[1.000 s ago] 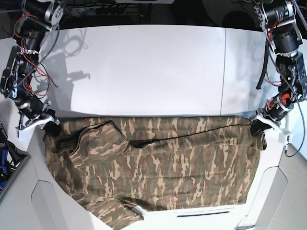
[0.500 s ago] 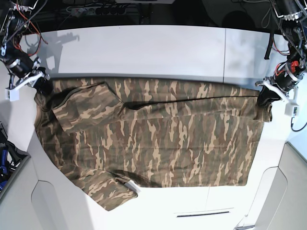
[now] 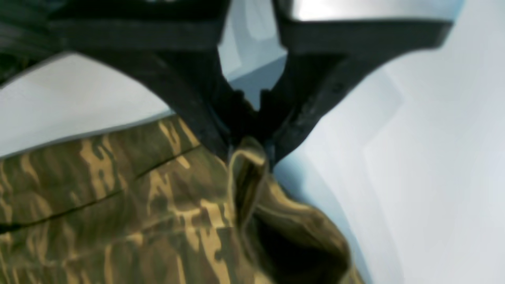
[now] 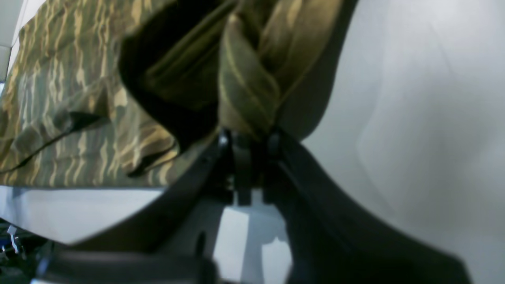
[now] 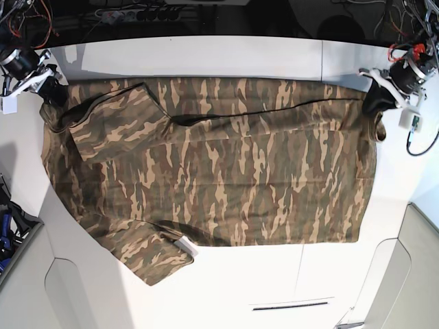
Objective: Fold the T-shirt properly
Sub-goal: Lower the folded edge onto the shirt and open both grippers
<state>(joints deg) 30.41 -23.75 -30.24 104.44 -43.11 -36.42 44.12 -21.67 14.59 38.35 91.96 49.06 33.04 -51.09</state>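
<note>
We have the T-shirt (image 5: 226, 164) spread across the white table (image 5: 226, 295), with its far edge running almost straight between our two grippers. Our left gripper (image 3: 252, 134) is closed tight on one far corner, and a little loop of cloth pokes out from its tips. Our right gripper (image 4: 252, 157) is closed tight on the other far corner, with the cloth bunched up between its tips. We think we hold both corners so that the top edge stays pulled out and does not sag in the middle. Holding far apart like this should let us move the whole shirt at once without twisting it. Near the right gripper, a loose flap (image 5: 123, 123) lies over the shirt, and a dark crease runs from it toward the left gripper. At the near side, a piece (image 5: 154, 257) sticks out past the rest, maybe a sleeve. We guess we are making the shirt flat and straight first, because the neat folding still looks to be ahead of us. If one corner slips, the edge could go crooked and the flap could bunch up more.
</note>
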